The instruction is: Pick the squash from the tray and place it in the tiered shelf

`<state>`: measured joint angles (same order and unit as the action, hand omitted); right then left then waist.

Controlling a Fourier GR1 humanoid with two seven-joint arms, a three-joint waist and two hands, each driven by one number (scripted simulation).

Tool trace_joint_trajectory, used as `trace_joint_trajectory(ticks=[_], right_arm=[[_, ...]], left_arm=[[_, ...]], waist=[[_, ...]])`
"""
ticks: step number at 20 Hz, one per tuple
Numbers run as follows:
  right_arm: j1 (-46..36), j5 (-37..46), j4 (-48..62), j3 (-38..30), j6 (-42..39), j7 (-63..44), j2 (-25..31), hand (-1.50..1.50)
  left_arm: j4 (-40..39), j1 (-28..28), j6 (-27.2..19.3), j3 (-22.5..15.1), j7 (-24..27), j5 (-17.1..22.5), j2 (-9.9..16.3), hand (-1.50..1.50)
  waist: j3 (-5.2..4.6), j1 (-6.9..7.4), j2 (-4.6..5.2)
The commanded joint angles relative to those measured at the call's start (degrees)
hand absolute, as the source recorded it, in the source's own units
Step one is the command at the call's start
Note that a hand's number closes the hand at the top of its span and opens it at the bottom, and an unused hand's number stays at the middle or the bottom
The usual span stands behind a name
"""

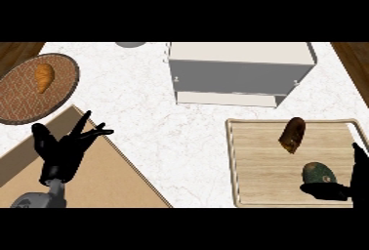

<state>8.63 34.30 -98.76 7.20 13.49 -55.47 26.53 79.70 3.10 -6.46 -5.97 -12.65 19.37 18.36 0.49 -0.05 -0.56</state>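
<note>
This is a kitchen, seen steeply from above: the work surface is a white marble-patterned counter (180, 141) bordered by dark brown wood at both upper corners. Food and serving ware lie about on it: a pale rectangular wooden tray (267, 161) carrying a dark green squash (319, 173) and a long brown baked item (292, 134), and a round woven brown mat or plate (32, 97) holding a golden croissant (44, 77). A white two-level shelf unit (241, 73) stands at the back of the counter, and a tan open box stands at the near left.
</note>
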Motion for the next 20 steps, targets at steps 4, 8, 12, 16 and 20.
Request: trace_joint_trajectory(ticks=[4,8,12,16,20], right_arm=[[-4.2,1.0,7.5,-2.2,1.7,5.7,-3.1,-1.5],[-4.1,0.8,8.9,-1.9,-0.2,8.7,-4.2,-1.5],[-1.7,1.3,11.0,5.7,-6.8,14.4,-1.8,1.5],[-1.2,-0.1,11.8,2.5,-2.2,18.9,-5.3,1.5],[-4.9,1.4,10.3,1.8,-2.1,18.2,-6.3,1.5]], left_arm=[[-5.3,-0.5,0.6,1.7,-0.4,-2.1,-0.2,0.0],[-1.3,0.0,-1.7,0.6,-3.7,-4.3,-1.8,0.0],[-6.3,0.9,1.1,2.1,-1.1,-3.0,-0.3,0.0],[-1.0,-0.9,-0.8,1.9,-3.9,-3.7,-1.6,0.0],[-2.8,-0.4,0.7,2.8,-2.5,-4.2,-1.4,0.0]], waist=[[-0.49,0.06,0.62],[-0.48,0.03,0.56],[-0.5,-0.12,0.77],[-0.46,0.03,0.55],[-0.49,0.0,0.58]])
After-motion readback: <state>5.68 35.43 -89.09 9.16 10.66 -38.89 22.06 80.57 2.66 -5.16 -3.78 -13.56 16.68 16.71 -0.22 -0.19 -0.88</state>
